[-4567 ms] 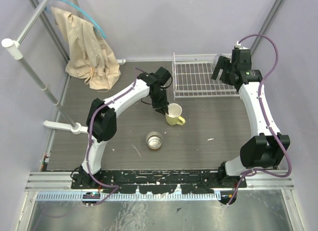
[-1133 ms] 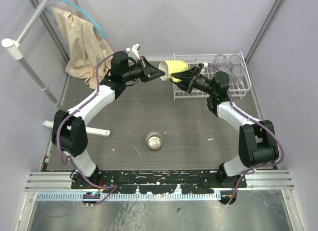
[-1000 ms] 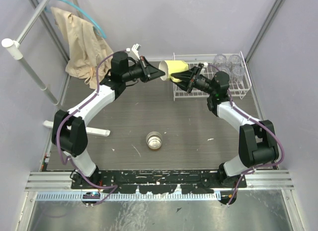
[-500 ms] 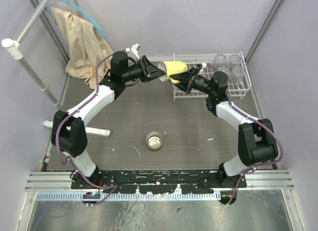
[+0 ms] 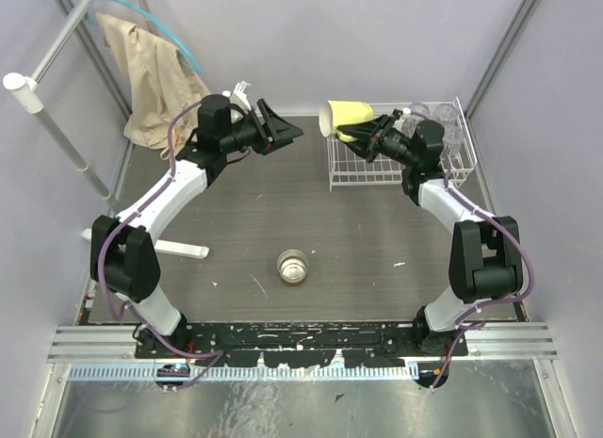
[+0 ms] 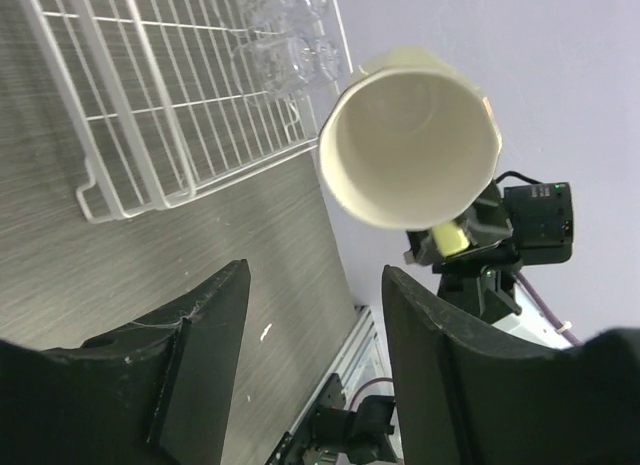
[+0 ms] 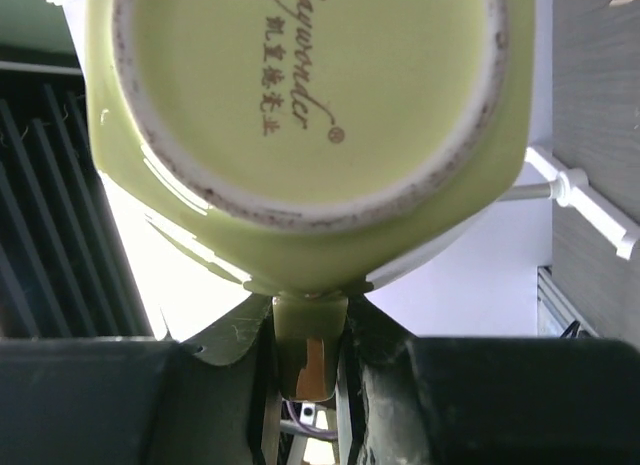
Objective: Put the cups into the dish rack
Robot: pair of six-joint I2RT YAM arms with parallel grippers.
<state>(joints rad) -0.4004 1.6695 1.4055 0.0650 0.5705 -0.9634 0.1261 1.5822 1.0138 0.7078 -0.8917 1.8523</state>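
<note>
Yellow mug [image 5: 345,116] in my right gripper [image 5: 363,135], held over the dish rack [image 5: 377,170] at its left end.
I pinch its handle [image 7: 308,320]; my left gripper [image 5: 287,132] is spread wide, facing the mug's mouth, apart from it. The metallic-brown cup [image 5: 293,267] stands on the table [image 5: 424,231].

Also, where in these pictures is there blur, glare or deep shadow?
Right wrist view: the base of the pale yellow mug is sharp, its print readable, with a white blown-out patch below it. Left wrist view: the left pincer is in deep shadow. Top external view: evenly lit, the clear tumblers faint.
</note>
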